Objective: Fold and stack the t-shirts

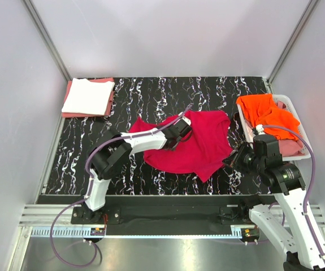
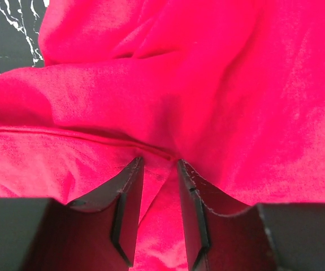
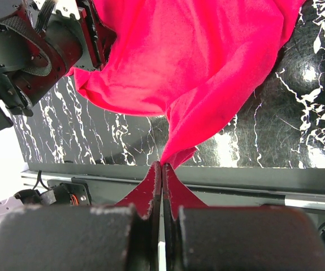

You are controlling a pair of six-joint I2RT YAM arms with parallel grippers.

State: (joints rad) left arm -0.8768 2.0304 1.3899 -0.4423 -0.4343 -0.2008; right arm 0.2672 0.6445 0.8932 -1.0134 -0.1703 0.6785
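A crimson-red t-shirt point(image 1: 199, 144) lies crumpled on the black marbled table point(image 1: 94, 147). My left gripper point(image 1: 179, 133) rests on its left part. In the left wrist view the left gripper point(image 2: 159, 162) has its jaws a little apart, with a fold of the red shirt point(image 2: 207, 84) between the fingers. My right gripper point(image 1: 234, 160) is shut on the shirt's near right corner. In the right wrist view the right gripper point(image 3: 163, 164) pinches the cloth tip point(image 3: 179, 155), and the red shirt point(image 3: 196, 56) stretches away from it. A folded white t-shirt point(image 1: 87, 96) lies on a salmon-pink one point(image 1: 111, 99) at the back left.
A white perforated basket point(image 1: 294, 110) stands at the right edge, holding a bright orange t-shirt point(image 1: 264, 112) and a pink one point(image 1: 291, 145). The table's near edge and metal rail point(image 3: 264, 183) run just below the right gripper. Grey walls enclose the table.
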